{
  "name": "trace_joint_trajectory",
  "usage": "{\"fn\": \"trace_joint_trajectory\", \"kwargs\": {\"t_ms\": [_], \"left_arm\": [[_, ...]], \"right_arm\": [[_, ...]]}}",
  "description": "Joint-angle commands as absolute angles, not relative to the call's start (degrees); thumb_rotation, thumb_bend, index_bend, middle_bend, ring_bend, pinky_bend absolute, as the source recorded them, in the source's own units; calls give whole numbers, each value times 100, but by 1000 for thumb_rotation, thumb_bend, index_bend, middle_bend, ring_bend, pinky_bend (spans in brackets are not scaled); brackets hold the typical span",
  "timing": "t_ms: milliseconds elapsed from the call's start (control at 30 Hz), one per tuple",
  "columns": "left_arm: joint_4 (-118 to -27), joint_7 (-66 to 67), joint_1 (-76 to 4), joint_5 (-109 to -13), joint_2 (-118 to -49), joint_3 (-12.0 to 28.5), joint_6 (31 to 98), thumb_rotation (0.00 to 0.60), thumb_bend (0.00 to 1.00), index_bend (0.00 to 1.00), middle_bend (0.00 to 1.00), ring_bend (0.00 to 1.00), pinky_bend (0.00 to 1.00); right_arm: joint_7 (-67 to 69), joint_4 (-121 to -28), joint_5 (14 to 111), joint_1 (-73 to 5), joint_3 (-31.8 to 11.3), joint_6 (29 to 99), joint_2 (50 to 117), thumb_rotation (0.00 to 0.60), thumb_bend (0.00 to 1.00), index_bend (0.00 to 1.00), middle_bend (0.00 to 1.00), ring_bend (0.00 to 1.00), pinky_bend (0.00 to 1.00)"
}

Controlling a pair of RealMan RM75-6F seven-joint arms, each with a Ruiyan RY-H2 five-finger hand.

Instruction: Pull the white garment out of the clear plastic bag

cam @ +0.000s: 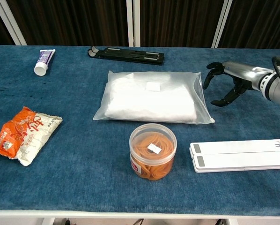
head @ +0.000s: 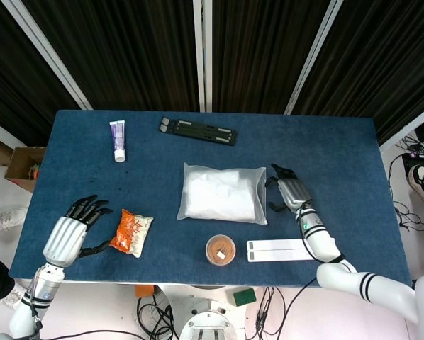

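Note:
The clear plastic bag (head: 223, 193) (cam: 151, 97) lies flat mid-table with the folded white garment (head: 218, 196) (cam: 149, 101) inside; a small white label shows on top. My right hand (head: 288, 189) (cam: 228, 82) hovers just right of the bag's right edge, fingers apart and curved, holding nothing, not touching the bag. My left hand (head: 71, 231) hovers open over the table's front left, beside an orange snack packet; it is outside the chest view.
An orange snack packet (head: 131, 232) (cam: 22, 134) lies front left. A clear jar of rubber bands (head: 220, 250) (cam: 152, 151) stands before the bag. White flat strips (head: 284, 249) (cam: 240, 154) lie front right. A toothpaste tube (head: 118, 139) and black rack (head: 198, 130) sit at the back.

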State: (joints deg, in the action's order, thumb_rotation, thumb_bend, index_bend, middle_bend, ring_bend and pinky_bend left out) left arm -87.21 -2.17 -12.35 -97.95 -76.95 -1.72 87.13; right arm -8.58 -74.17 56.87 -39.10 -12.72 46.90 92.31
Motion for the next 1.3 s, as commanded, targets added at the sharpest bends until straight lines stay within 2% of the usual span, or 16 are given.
{"fn": "trace_joint_trajectory", "kwargs": {"t_ms": [33,200,633,900,1000,1100,1300], "left_arm": [[-8715,-228,-1235,-9798,-7699,-171,8713,600,126,297,208,105,164],[-8705,-245,-1226,-9806,-7699,-165,8734,600,126,298,207,105,164],[-8727,-294,-1152,-9833,-7646,-185,8833,600,126,298,207,105,164],[-8800,-266,-1104,-9861,-7594,-198,8896,600,127,298,207,105,164],[-8824,-254,-1075,-9866,-7578,-201,8932,600,126,298,207,105,164],[-8841,-247,-1045,-9870,-7551,-210,8960,600,126,298,207,105,164],[-8862,-271,-1009,-9872,-7516,-212,8993,600,126,298,207,105,164]], "right_arm": [[-970,-7226,5487,-4041,-1356,4646,9438,600,262,360,0,0,0],[-887,-6996,5367,-4149,-1468,4646,9756,600,289,339,0,0,0],[185,-6495,6019,-4115,-1547,4798,10330,600,313,300,0,0,0],[100,-5923,5891,-4311,-1674,4728,10856,600,302,271,0,0,0],[142,-5692,5932,-4397,-1773,4842,11106,600,313,298,1,0,0],[255,-5532,6088,-4477,-1833,4966,11280,600,322,377,25,0,0],[78,-5424,6232,-4732,-1903,4921,11430,600,322,392,33,0,0]]}}
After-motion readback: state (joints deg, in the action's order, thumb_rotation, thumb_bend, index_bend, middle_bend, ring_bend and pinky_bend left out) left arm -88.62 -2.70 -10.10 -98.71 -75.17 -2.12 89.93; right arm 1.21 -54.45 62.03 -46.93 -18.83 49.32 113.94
